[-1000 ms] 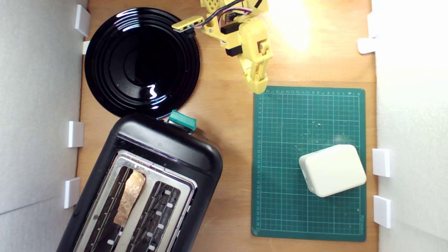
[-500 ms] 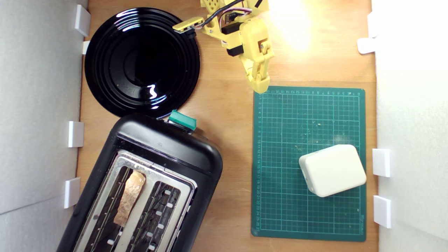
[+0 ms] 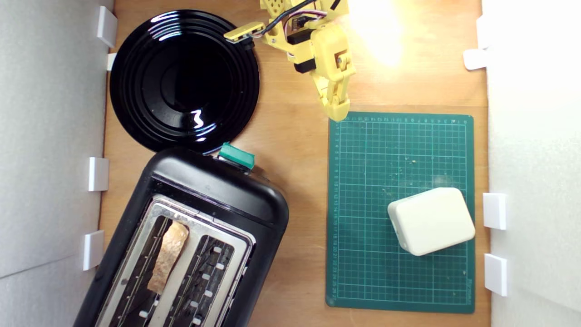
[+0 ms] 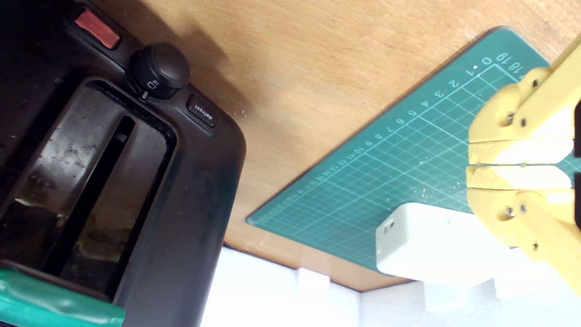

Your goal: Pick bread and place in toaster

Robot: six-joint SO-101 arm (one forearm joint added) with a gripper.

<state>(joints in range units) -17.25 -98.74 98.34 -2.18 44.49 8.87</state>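
Note:
A bread slice [image 3: 168, 256] stands on edge in one slot of the black toaster [image 3: 213, 190], brown crust upward; the slot beside it holds nothing. The toaster's teal lever knob [image 3: 236, 156] faces the black plate. My yellow gripper [image 3: 337, 113] hovers at the far corner of the green mat, well away from the toaster, shut with nothing between its fingers. In the wrist view the two pads [image 4: 517, 152] press together, and the toaster's [image 4: 199, 181] front panel with its dial shows; the bread is hidden there.
A round glossy black plate [image 3: 184, 81] lies at the exterior view's upper left. A green cutting mat [image 3: 399, 150] carries a cream plastic box [image 3: 431, 221] near its right edge. White brackets line the side walls. A bright light glares at the top.
The gripper shifted slightly toward the exterior view's right between the earliest frame and now. Bread, toaster and box have not moved.

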